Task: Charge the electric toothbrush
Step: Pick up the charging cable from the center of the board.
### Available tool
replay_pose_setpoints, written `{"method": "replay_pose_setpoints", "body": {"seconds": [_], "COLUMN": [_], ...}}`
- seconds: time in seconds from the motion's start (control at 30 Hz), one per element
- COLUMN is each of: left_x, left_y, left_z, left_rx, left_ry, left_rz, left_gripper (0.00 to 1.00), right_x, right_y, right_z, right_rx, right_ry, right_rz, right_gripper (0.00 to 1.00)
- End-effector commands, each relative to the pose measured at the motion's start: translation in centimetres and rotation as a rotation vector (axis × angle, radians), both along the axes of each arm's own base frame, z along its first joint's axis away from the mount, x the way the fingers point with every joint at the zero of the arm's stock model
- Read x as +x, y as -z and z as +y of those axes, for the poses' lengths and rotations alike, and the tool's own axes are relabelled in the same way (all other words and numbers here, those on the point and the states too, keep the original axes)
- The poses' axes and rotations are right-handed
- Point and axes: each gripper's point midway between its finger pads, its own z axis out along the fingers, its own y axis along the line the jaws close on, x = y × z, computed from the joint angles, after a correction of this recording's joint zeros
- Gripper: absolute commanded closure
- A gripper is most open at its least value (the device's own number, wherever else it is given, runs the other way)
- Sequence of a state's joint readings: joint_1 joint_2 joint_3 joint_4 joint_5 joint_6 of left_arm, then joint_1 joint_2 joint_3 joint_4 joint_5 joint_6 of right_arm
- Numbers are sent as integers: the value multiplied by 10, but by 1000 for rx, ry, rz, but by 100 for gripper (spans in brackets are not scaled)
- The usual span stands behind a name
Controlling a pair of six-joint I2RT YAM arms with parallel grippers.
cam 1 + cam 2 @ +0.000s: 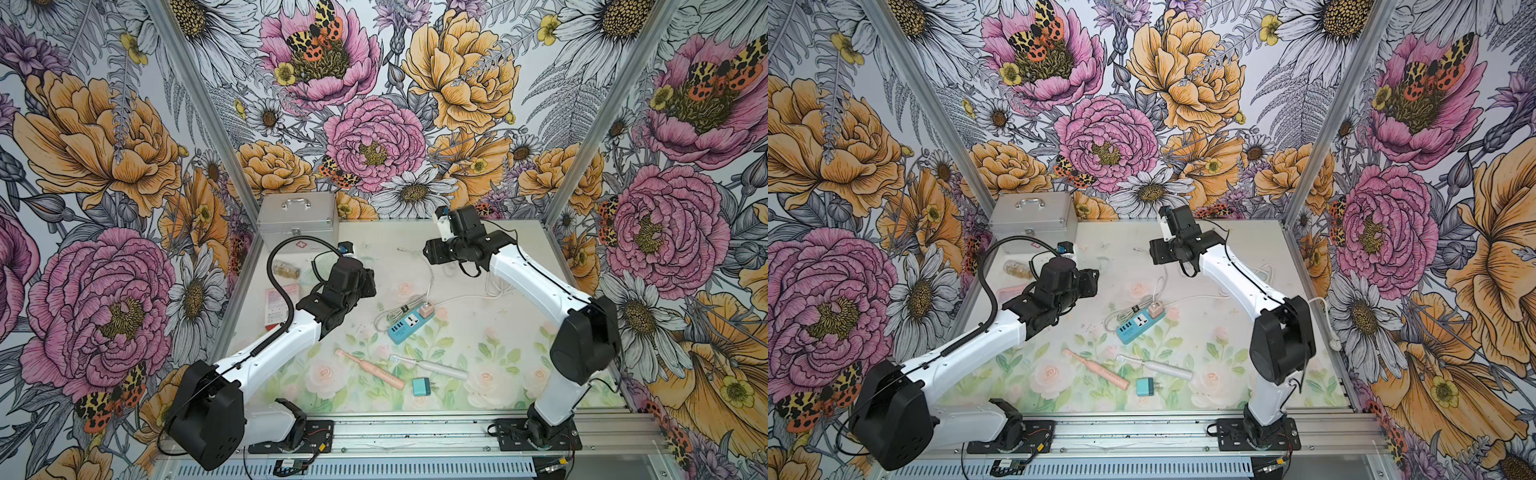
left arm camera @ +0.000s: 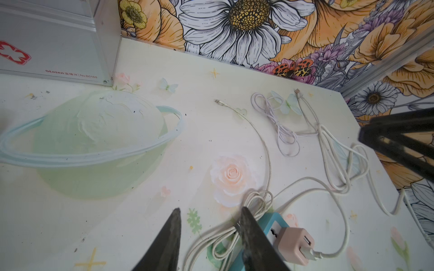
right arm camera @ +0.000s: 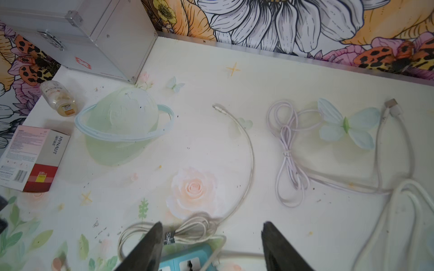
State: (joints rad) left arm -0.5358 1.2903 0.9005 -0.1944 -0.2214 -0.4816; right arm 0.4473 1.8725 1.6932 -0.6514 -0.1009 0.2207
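While both arms reach over the back half of the table (image 1: 478, 332), neither holds anything. The left gripper (image 2: 210, 210) has its jaws part-way apart and empty, high over the table near the coiled cable (image 2: 256, 199) next to the strip (image 1: 409, 325). The right gripper (image 3: 212, 224) has its jaws wider apart and is also empty, high up behind the same coil.

In both top views the blue strip lies near the table's middle. A pink adapter (image 1: 427, 309) is plugged into its 1 o'clock end, and the cable is plugged into that adapter. The cable's free tip (image 3: 217, 108) lies bare on the table at 12 o'clock from the strip.

The pink brush (image 1: 370, 369) lies flat at 7 o'clock from the strip, well apart from both grippers. The white brush (image 1: 432, 366) lies at 5 o'clock from the strip. A teal plug (image 1: 422, 386) lies between their handle ends.

A metal case (image 1: 297, 218) stands at the table's 11 o'clock corner. Two loose white cords (image 3: 288, 150) lie at 1 o'clock from the strip.
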Motion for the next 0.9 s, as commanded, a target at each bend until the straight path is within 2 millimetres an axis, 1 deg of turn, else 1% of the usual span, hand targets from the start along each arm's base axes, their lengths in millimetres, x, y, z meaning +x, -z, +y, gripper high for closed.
{"method": "replay_pose_setpoints", "body": {"seconds": [0.0, 0.07, 0.13, 0.17, 0.23, 0.27, 0.37, 0.47, 0.57, 0.7, 0.8, 0.87], "left_x": [11, 14, 16, 17, 19, 19, 20, 21, 22, 22, 21, 19], "left_y": [-5, -3, -4, -5, -4, -2, 3, 11, 16, 19, 21, 22], "left_z": [8, 12, 15, 17, 19, 20, 23, 20, 18, 18, 18, 18], "left_rx": [-41, -47, -49, -49, -46, -44, -44, -48, -49, -41, -39, -37], "left_ry": [-58, -75, -80, -86, -92, -98, -115, -113, -112, -110, -109, -107], "left_rz": [9, 15, 11, 9, 13, 18, 28, 49, 61, 71, 74, 77], "left_gripper": [57, 57, 57, 57, 57, 57, 57, 57, 57, 57, 57, 58], "right_x": [36, 61, 77, 86, 96, 97, 84, 67, 50, 34, 23, 15], "right_y": [42, 56, 67, 73, 87, 94, 114, 124, 131, 136, 143, 146], "right_z": [1, 7, 10, 6, 2, 1, 4, 5, 5, -13, -10, -14], "right_rx": [-33, -45, -71, -80, -46, -40, -82, -76, -91, -133, -132, -153], "right_ry": [-28, -53, -71, -47, -11, 5, 26, 67, 112, 207, 216, 242], "right_rz": [61, 62, 53, 54, 88, 107, 161, 217, 256, 279, 310, 316], "right_gripper": [34, 36, 36, 36, 37, 39, 40, 43, 43, 44, 44, 45]}}
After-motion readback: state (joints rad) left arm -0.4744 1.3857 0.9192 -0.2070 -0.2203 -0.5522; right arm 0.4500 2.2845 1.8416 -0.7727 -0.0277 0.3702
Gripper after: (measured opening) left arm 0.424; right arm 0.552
